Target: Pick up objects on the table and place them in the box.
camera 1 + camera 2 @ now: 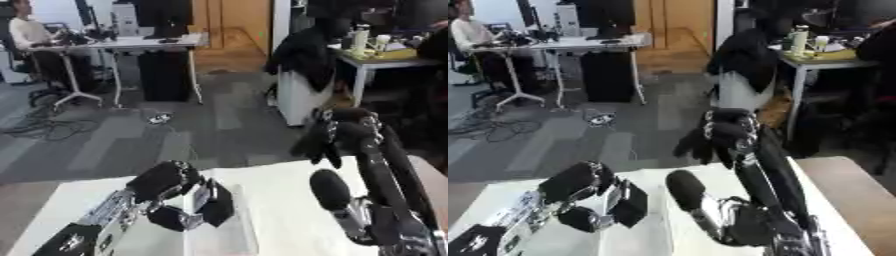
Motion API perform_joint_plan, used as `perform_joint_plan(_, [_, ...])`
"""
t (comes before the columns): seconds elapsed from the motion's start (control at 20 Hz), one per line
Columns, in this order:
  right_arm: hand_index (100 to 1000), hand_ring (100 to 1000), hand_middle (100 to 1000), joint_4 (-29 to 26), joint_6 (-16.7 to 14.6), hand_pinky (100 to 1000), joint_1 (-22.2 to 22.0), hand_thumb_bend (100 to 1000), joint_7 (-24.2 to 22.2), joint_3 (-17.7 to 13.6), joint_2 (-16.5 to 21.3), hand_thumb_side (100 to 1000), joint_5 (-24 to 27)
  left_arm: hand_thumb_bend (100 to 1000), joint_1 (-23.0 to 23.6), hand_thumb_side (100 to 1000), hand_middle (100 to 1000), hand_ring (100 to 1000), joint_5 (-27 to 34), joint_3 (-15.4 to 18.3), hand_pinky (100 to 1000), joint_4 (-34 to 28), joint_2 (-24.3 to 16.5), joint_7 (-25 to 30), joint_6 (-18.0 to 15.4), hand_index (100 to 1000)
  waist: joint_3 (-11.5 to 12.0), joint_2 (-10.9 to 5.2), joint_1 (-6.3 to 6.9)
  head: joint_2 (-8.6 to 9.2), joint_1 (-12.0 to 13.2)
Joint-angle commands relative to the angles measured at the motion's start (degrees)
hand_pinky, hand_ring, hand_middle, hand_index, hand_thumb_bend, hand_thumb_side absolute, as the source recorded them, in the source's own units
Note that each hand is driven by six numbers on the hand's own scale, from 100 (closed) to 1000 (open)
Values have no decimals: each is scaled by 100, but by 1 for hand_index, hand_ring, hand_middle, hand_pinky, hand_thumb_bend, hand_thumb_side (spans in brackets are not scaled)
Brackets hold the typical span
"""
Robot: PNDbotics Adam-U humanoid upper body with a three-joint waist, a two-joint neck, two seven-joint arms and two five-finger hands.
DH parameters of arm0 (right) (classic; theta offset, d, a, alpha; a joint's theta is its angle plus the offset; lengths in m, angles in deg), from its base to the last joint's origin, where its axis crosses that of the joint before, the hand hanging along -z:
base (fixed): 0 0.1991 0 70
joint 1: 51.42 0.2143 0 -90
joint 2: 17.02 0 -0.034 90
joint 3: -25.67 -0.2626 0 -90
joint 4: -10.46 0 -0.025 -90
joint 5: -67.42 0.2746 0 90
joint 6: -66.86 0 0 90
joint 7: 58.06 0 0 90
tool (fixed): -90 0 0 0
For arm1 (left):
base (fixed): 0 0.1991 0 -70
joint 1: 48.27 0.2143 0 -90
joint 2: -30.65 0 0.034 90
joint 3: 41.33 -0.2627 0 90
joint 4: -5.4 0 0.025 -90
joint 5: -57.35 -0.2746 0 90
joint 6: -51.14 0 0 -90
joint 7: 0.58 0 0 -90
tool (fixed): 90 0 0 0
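- Grey carpet covers the room beyond my table, with a tangle of cables lying on it at the left.
- Further back a white desk stands at the left and a second desk at the right carries bottles and cups; a dark coat hangs over a chair between them.
- Under my arms the white table fills the lower part of both views; its right edge looks tan.
- A clear box but no loose object can be made out on the part of the table I see.
- My left hand hangs over the near middle of the table, fingers curled inward, with a small black block in them.
- My right hand is raised above the far edge of the table, fingers drooping down; whether it holds anything I cannot tell.
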State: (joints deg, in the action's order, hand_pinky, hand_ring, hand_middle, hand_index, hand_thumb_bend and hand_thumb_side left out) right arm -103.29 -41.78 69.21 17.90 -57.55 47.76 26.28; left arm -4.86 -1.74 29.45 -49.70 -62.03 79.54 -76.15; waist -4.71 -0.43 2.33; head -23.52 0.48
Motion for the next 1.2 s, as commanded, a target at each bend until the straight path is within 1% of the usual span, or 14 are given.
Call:
perform_joint_plan(0.05, [514,305,347,-84,-16,100,109,464,9,19,-20,1000,23,147,-96,1000,961,927,-325,57,916,-10,-77,204,-74,906,5,-62,2,25,4])
perform_joint_plan(0.15, [514,305,347,-84,-14,100,109,464,3,21,-15,1000,24,153,-87,1000,996,980,-394,74,968,-5,-83,222,-109,929,9,-63,3,15,-4])
perform_joint_plan(0.2, [514,305,347,-84,-14,100,109,464,1,20,-14,1000,24,161,-78,1000,1000,1000,-417,75,1000,1,-90,238,-130,966,11,-64,4,13,-6])
perform_joint_plan(0.3, [514,305,347,-84,-14,100,108,465,-2,21,-12,1000,24,158,-58,1000,1000,1000,-430,83,1000,11,-101,269,-182,1000,14,-65,5,10,-6])
perform_joint_plan(0.45, [514,305,347,-84,-12,100,107,465,-4,21,-7,1000,24,186,-22,1000,1000,1000,-419,102,1000,1,-124,308,-248,1000,20,-68,6,9,-10])
perform_joint_plan(0.6, [514,305,347,-84,-7,100,107,464,1,14,0,1000,18,187,89,1000,1000,1000,-231,199,1000,-134,-159,186,-172,1000,34,-68,6,18,-25])
perform_joint_plan(0.65, [514,305,347,-84,-5,100,107,463,4,11,3,1000,15,172,138,1000,1000,1000,-115,232,980,-216,-190,117,-101,1000,40,-69,7,21,-33])
perform_joint_plan(0.8, [514,305,347,-84,12,100,107,464,23,-15,38,1000,-6,147,471,1000,941,913,553,410,856,-635,-352,-59,364,967,93,-64,11,22,-183])
perform_joint_plan(0.9, [514,305,347,-84,34,100,109,465,32,-37,81,1000,-29,142,744,1000,890,841,1180,514,760,-1028,-528,32,703,939,141,-64,12,-10,-382])
perform_joint_plan(0.95, [514,305,347,-84,45,100,112,464,36,-45,99,1000,-38,140,866,1000,876,826,1466,554,743,-1251,-619,107,848,922,159,-64,13,-26,-449])
perform_joint_plan(1.0, [513,305,347,-84,64,100,115,464,44,-65,134,1000,-52,135,1051,1000,798,739,1791,688,652,-1512,-718,103,1019,874,207,-64,7,-65,-592])
perform_joint_plan(1.05, [513,304,347,-84,82,100,119,461,57,-81,167,1000,-60,128,1250,1000,637,595,2180,826,515,-1796,-793,57,1211,806,243,-63,3,-95,-699])
perform_joint_plan(1.1, [513,304,346,-84,105,100,122,462,72,-100,206,1000,-68,127,1466,1000,605,562,2677,1001,471,-2081,-805,-48,1438,786,298,-61,-11,-131,-838])
perform_joint_plan(1.2, [512,304,346,-84,155,100,125,458,80,-126,279,1000,-86,130,1775,1000,548,522,3617,1266,435,-2750,-796,-239,1806,757,394,-63,-38,-197,-1053])
